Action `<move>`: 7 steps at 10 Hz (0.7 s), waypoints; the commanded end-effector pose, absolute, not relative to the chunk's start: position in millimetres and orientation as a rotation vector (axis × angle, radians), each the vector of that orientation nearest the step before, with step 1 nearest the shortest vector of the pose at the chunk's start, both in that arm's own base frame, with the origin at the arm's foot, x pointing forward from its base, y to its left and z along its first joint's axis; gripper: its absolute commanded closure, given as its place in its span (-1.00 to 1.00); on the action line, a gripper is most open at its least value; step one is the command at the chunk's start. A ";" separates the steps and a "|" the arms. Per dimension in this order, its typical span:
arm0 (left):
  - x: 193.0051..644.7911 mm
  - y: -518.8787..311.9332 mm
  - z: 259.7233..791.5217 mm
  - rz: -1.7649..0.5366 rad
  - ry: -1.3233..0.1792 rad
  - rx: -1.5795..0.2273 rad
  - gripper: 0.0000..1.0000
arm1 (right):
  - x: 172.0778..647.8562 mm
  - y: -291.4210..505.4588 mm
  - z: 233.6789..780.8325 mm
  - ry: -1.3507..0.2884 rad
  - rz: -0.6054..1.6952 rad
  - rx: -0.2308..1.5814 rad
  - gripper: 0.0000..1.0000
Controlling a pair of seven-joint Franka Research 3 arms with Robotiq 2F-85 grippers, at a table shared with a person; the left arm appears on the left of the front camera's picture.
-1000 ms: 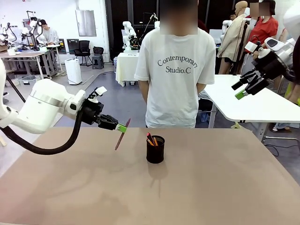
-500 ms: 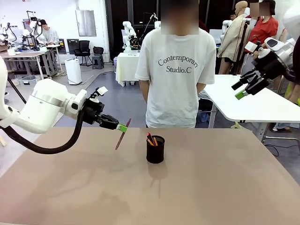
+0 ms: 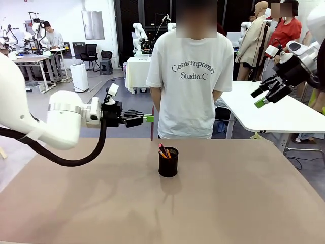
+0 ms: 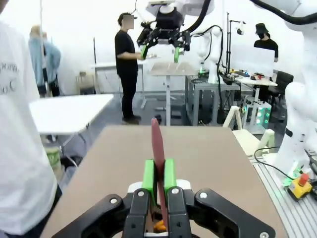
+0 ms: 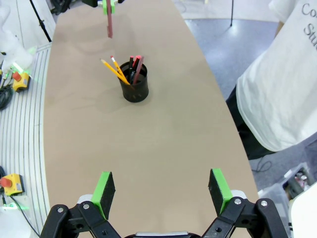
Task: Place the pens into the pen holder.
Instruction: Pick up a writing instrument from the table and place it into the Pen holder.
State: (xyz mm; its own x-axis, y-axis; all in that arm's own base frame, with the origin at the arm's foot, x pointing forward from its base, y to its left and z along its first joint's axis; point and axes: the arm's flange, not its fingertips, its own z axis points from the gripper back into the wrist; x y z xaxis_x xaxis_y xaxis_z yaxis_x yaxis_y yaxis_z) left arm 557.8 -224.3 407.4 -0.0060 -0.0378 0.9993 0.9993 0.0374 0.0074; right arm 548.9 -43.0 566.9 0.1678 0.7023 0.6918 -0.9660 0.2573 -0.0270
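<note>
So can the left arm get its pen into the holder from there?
Probably yes: the left gripper holds the pen upright, up and left of the holder, whose open rim has room beside several pens.

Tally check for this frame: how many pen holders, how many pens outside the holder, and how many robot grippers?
Pen holder: 1
Pens outside it: 1, the reddish-brown pen held in the left gripper's fingers
Grippers: 2, the left gripper and the open right gripper
Total: 4
The pens in the holder overlap, so they are left uncounted.
</note>
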 end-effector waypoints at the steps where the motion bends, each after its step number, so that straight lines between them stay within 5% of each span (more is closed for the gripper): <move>1: 565.1 -240.6 394.8 -1.293 -1.315 -1.147 1.00 | 547.8 -43.1 569.6 -0.660 1.257 0.474 -1.00; 7: 584.1 -288.1 350.8 -1.371 -1.397 -1.231 1.00 | 547.8 -43.1 569.6 -0.660 1.257 0.474 -1.00</move>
State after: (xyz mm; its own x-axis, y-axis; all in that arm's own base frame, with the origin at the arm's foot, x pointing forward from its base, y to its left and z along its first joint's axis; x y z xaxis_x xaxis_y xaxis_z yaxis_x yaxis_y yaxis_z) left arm 575.2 -285.2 352.9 -0.1795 0.0662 0.9815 0.9809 -0.0634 0.1836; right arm 548.9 -43.0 567.0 0.1677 0.7023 0.6918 -0.9659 0.2573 -0.0271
